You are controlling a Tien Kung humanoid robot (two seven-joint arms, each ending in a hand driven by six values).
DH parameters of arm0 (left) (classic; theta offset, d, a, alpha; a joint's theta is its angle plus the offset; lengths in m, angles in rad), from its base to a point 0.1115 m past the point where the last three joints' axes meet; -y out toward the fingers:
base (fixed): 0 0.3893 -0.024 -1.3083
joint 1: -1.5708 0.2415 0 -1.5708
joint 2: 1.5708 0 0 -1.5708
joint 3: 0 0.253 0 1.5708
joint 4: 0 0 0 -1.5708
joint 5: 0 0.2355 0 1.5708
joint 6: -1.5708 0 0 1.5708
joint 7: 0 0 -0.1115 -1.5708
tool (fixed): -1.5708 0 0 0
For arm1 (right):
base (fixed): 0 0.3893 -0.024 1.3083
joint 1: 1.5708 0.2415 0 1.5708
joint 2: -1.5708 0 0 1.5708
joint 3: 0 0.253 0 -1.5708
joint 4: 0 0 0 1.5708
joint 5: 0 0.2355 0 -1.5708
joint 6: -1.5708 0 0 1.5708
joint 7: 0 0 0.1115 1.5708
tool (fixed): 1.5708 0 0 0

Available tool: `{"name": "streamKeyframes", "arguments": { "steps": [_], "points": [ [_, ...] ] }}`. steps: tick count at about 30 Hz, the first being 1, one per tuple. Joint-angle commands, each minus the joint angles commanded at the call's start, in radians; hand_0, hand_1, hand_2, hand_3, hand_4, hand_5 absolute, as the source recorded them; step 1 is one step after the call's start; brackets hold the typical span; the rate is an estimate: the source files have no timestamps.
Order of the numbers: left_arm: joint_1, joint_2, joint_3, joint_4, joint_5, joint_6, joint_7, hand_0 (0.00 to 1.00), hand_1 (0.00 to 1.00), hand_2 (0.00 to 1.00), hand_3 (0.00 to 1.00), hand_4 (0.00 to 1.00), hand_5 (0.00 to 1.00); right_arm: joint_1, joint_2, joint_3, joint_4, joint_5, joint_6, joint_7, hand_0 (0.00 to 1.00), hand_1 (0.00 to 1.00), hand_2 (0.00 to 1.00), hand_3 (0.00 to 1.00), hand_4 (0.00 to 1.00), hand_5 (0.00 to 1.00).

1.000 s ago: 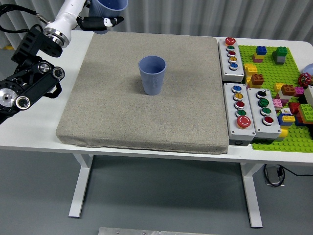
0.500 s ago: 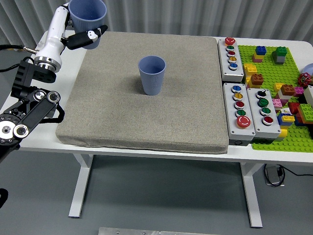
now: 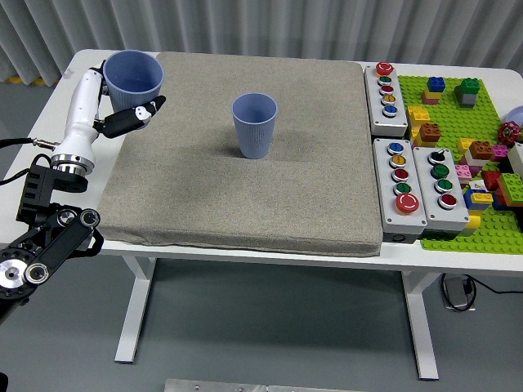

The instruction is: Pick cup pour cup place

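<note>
White worktop [image 3: 57,90] carries a grey mat [image 3: 245,196]. At its far left corner, a blue cup [image 3: 133,75] is gripped upright by the left robot hand [image 3: 122,113], fingers curled around it. A second cup [image 3: 254,124] stands mid-mat, well apart rightward.

Two blue cups [image 3: 254,124] [image 3: 133,77], grey mat [image 3: 245,188], white table [image 3: 82,237], green brick baseplate [image 3: 490,233].

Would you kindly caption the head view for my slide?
Left hand holds a blue cup upright at the grey mat's far-left corner; a second blue cup stands mid-mat.
</note>
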Motion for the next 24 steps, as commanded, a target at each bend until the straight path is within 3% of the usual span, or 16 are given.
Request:
{"name": "streamKeyframes", "arguments": {
  "steps": [7, 11, 16, 24],
  "points": [
    [0.064, -0.004, 0.008, 0.012, -0.039, 0.048, -0.026, 0.428, 0.481, 0.535, 0.537, 0.746, 0.213, -0.002, 0.001, 0.003, 0.0, -0.005, 0.0, -0.001, 0.694, 0.663, 0.612, 0.612, 0.002, 0.33],
    [0.087, -0.029, 0.01, 0.012, -0.045, 0.055, -0.028, 0.429, 0.482, 0.536, 0.538, 0.743, 0.209, 0.001, 0.001, 0.005, 0.0, -0.011, 0.001, -0.001, 0.693, 0.663, 0.612, 0.612, 0.002, 0.33],
    [0.102, -0.086, 0.011, 0.021, -0.051, 0.059, -0.031, 0.43, 0.481, 0.536, 0.538, 0.743, 0.217, 0.002, 0.002, 0.006, 0.0, -0.015, 0.001, -0.001, 0.693, 0.663, 0.613, 0.612, 0.002, 0.332],
    [0.099, -0.115, 0.035, 0.034, -0.1, 0.081, -0.05, 0.431, 0.481, 0.536, 0.538, 0.74, 0.22, 0.002, 0.002, 0.007, 0.001, -0.019, 0.002, -0.003, 0.693, 0.663, 0.612, 0.612, 0.002, 0.335]
  ]
}}
